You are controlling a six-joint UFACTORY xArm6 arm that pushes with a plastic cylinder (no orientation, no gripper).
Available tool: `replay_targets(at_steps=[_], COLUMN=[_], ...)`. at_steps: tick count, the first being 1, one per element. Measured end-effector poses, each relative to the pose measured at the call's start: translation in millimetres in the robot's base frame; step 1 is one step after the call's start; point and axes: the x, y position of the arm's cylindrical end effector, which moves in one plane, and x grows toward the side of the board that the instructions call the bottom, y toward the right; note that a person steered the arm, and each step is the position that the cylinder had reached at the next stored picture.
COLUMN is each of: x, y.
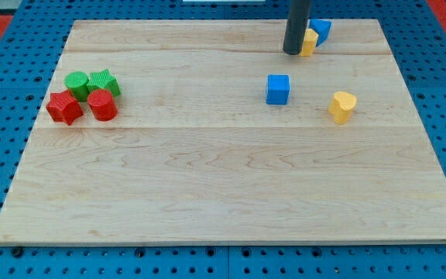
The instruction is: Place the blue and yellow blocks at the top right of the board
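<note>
My tip [293, 52] rests on the board near the view's top, right of centre. It touches the left side of a yellow block [310, 43], which is partly hidden by the rod. A blue block [320, 29] sits just behind and to the right of that yellow block, touching it. A blue cube [278, 89] lies below my tip, apart from it. A yellow heart-shaped block [342, 106] lies to the right of the blue cube.
At the view's left sits a tight cluster: a green cylinder [77, 82], a green star-shaped block [104, 81], a red star-shaped block [64, 107] and a red cylinder [102, 105]. The wooden board [223, 194] lies on a blue perforated table.
</note>
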Motion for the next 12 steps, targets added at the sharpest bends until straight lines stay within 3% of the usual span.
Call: replay_targets(at_steps=[1, 2, 3, 4, 5, 6, 7, 8, 9, 11, 12], x=[50.0, 68.1, 181.3, 171.4, 117.3, 54.5, 23.0, 88.1, 164.6, 148.8, 97.5], y=[6.5, 141.6, 146.5, 71.6, 36.5, 36.3, 65.3, 127.5, 105.6, -12.6, -12.5])
